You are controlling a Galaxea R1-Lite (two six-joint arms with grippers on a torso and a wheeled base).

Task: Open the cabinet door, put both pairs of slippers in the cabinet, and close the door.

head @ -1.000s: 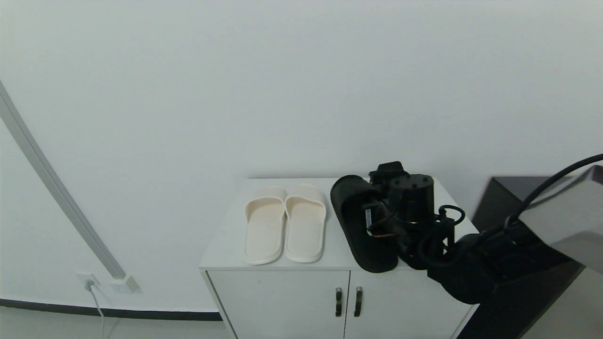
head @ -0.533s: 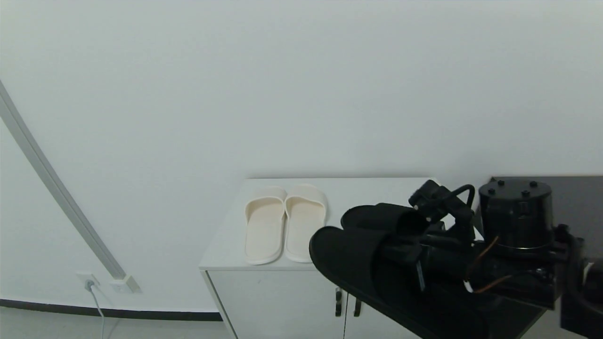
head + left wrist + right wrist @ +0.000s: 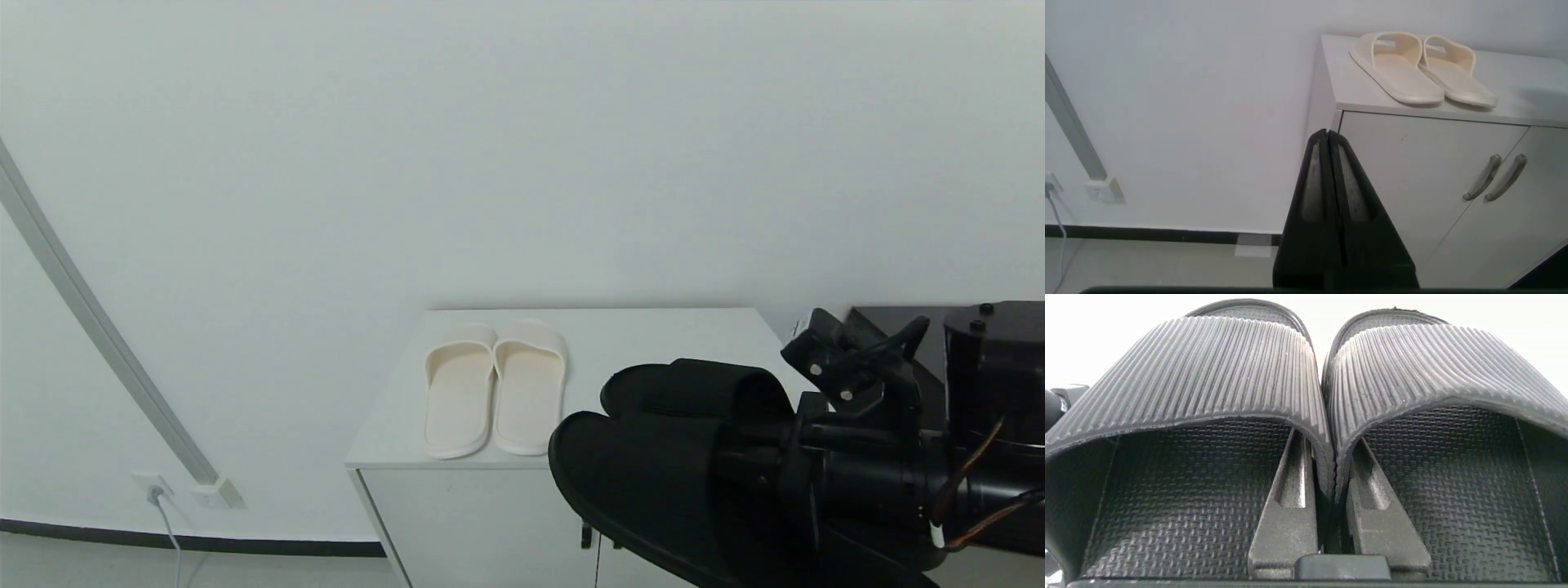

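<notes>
From the head view I see the white cabinet [image 3: 457, 523] against a pale wall; the cream slippers [image 3: 494, 388] lie side by side on the left part of its top, toes to the wall; the black slippers [image 3: 678, 465] hang in the air in front of the cabinet's right half, clear of its top and covering most of the right door's front.

My right wrist view gives what the head view hides; the right gripper [image 3: 1328, 498] has one finger [image 3: 1286, 514] inside each black slipper, under the ribbed straps, and the two inner side walls are pinched together between them.

My left wrist view shows the left gripper [image 3: 1328, 188] with its fingers pressed flat together on nothing, the cabinet's left front corner beyond it; it also shows both doors closed, their handles [image 3: 1482, 177] side by side at the middle seam; I cannot see inside the cabinet.
</notes>
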